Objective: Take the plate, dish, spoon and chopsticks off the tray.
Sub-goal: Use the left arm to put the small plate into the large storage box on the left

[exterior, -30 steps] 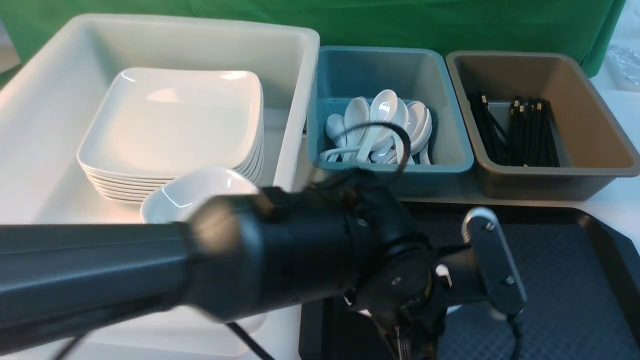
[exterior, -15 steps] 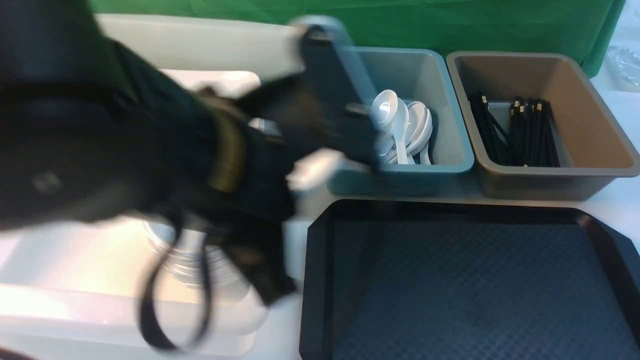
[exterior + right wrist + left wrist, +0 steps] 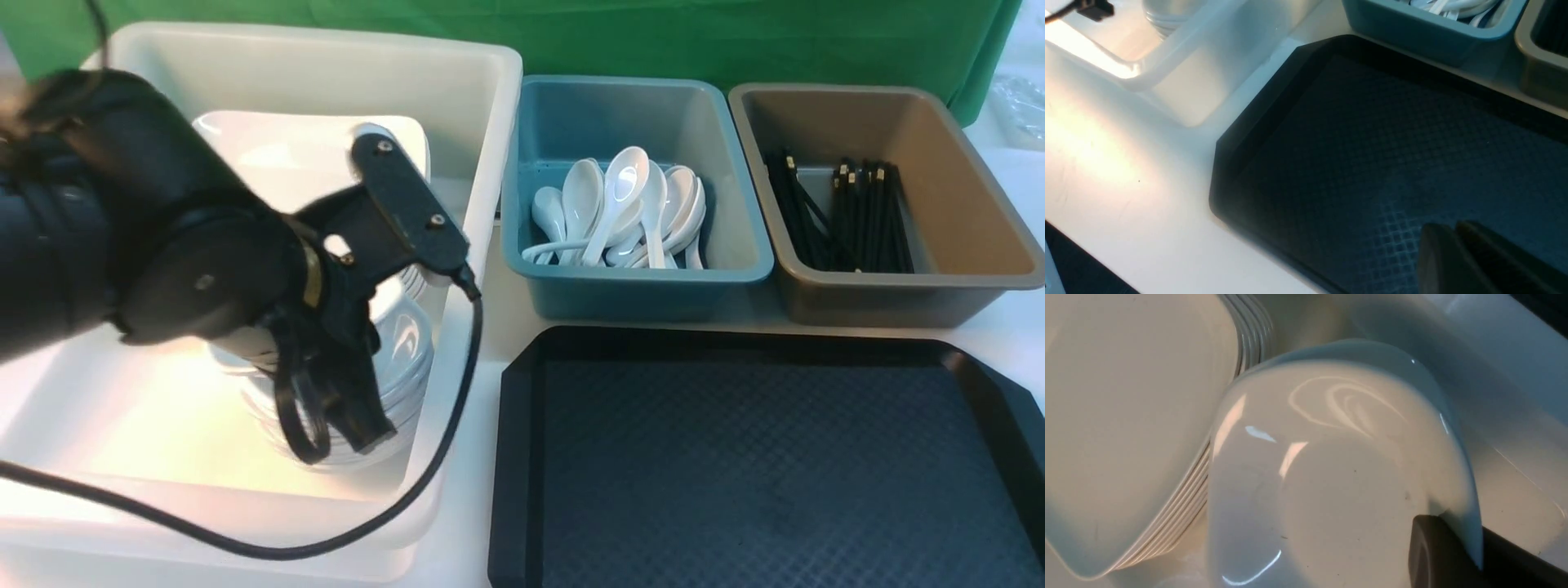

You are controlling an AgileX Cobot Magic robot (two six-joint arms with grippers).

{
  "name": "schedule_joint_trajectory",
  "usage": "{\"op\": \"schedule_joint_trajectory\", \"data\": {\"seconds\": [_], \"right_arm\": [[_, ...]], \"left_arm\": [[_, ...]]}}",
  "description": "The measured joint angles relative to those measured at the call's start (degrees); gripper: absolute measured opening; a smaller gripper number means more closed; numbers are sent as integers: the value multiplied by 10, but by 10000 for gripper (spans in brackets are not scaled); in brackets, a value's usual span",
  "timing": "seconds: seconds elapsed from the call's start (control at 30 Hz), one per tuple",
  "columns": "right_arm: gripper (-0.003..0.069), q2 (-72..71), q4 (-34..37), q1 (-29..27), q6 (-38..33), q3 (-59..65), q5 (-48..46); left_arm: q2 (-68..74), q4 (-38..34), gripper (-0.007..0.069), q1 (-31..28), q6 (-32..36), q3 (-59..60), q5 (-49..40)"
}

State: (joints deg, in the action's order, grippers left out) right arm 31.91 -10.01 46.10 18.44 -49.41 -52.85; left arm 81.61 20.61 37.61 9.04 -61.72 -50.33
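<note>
The black tray (image 3: 735, 457) is bare; it also shows in the right wrist view (image 3: 1372, 143). My left gripper (image 3: 1470, 543) is inside the white tub (image 3: 490, 98), shut on the rim of the small white dish (image 3: 1331, 477), one finger inside it and one outside. The dish (image 3: 404, 335) sits over a stack of like dishes. Beside it is a stack of large white plates (image 3: 269, 155), seen also in the left wrist view (image 3: 1126, 416). White spoons (image 3: 620, 212) lie in the teal bin, black chopsticks (image 3: 849, 212) in the brown bin. My right gripper (image 3: 1453, 241) is slightly open and empty above the tray.
The teal bin (image 3: 735, 269) and brown bin (image 3: 980, 278) stand side by side behind the tray. The left arm and its cable (image 3: 457, 392) hang over the tub. White tabletop (image 3: 1106, 163) lies beside the tray's left edge.
My left arm has swung from over the tray's left part to the left and into the white tub. The tray has come fully into view.
</note>
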Motion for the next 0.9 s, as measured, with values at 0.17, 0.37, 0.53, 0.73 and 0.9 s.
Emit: {"op": "schedule_joint_trajectory", "data": {"seconds": [0.17, 0.37, 0.53, 0.73, 0.9], "right_arm": [[85, 0, 1, 0, 0, 0, 1], [91, 0, 1, 0, 0, 0, -2], [91, 0, 6, 0, 0, 0, -3], [91, 0, 10, 0, 0, 0, -5], [99, 0, 11, 0, 0, 0, -7]], "left_arm": [[32, 12, 31, 0, 1, 0, 1], [42, 12, 141, 0, 0, 0, 8], [38, 16, 367, 1, -23, 0, 12], [-34, 5, 605, 34, -62, -16, -3], [-179, -45, 570, 78, -100, -2, 46]]}}
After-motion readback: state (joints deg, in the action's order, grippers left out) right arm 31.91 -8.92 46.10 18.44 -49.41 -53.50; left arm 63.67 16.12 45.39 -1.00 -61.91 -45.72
